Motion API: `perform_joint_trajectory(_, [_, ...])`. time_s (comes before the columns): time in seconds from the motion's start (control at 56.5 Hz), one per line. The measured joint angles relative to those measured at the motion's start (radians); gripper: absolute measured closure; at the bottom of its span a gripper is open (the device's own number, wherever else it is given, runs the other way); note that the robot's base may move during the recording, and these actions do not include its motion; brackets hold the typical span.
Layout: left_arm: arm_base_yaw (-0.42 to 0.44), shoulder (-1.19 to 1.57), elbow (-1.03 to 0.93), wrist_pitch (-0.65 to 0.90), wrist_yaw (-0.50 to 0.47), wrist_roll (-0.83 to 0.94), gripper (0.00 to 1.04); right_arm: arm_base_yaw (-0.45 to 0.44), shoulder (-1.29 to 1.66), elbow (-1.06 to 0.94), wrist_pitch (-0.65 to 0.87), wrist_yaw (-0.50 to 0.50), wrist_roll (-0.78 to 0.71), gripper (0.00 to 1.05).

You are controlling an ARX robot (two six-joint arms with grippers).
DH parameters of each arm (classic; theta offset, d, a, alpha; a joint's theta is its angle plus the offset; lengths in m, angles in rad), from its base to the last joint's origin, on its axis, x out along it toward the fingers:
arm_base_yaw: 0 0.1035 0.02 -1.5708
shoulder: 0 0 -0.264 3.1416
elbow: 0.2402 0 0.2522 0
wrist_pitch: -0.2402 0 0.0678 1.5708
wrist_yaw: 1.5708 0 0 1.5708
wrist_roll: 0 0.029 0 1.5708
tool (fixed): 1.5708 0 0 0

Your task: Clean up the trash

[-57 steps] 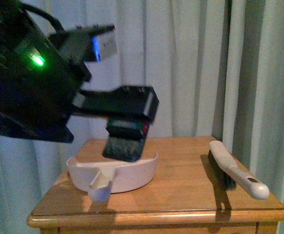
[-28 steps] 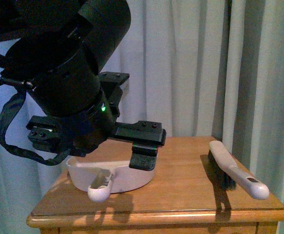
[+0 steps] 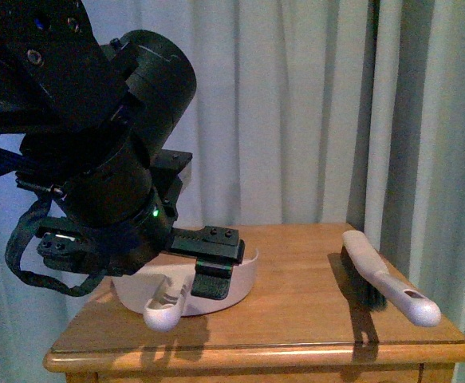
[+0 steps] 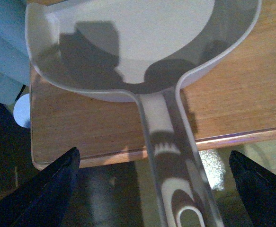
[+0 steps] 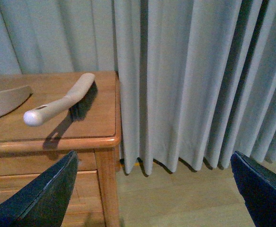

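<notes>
The left gripper (image 4: 153, 158) is wide open, one finger on each side of the dustpan (image 4: 128, 42) handle, near the front-left corner of the table (image 4: 242, 109). The right gripper (image 5: 154, 158) is also open and empty. The blurred white patch on the floor below the front edge seems to be glare, not trash.

Our left arm (image 3: 128, 152) is big, round and black. We see 1 tiny green light (image 3: 151, 213) on it, black cables (image 3: 25, 247) in a loop, and small screws (image 3: 216, 233) on a flat black block (image 3: 210, 252). Our fingers (image 4: 57, 182) are dark, pointed wedges.
</notes>
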Motion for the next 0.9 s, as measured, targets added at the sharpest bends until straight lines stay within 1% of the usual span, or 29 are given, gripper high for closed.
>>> perform_joint_trajectory(0.177, [0.013, 0.028, -0.014, 0.017, -0.003, -0.002, 0.08, 0.000, 0.000, 0.000, 0.000, 0.000, 0.000, 0.07])
perform_joint_trajectory(0.584, [0.010, 0.063, -0.020, 0.036, -0.014, -0.002, 0.08, 0.000, 0.000, 0.000, 0.000, 0.000, 0.000, 0.07])
perform_joint_trajectory(0.619, [0.009, 0.065, -0.020, 0.036, -0.014, 0.000, 0.11, 0.000, 0.000, 0.000, 0.000, 0.000, 0.000, 0.07])
perform_joint_trajectory(0.655, [0.008, 0.066, -0.020, 0.036, -0.014, 0.000, 0.16, 0.000, 0.000, 0.000, 0.000, 0.000, 0.000, 0.07])
perform_joint_trajectory(0.69, [0.008, 0.067, -0.020, 0.036, -0.014, 0.000, 0.23, 0.000, 0.000, 0.000, 0.000, 0.000, 0.000, 0.07])
perform_joint_trajectory(0.814, [0.007, 0.067, -0.020, 0.038, -0.014, 0.000, 0.41, 0.000, 0.000, 0.000, 0.000, 0.000, 0.000, 0.07])
perform_joint_trajectory(0.902, [0.004, 0.067, -0.021, 0.038, -0.013, 0.000, 0.57, 0.000, 0.000, 0.000, 0.000, 0.000, 0.000, 0.07])
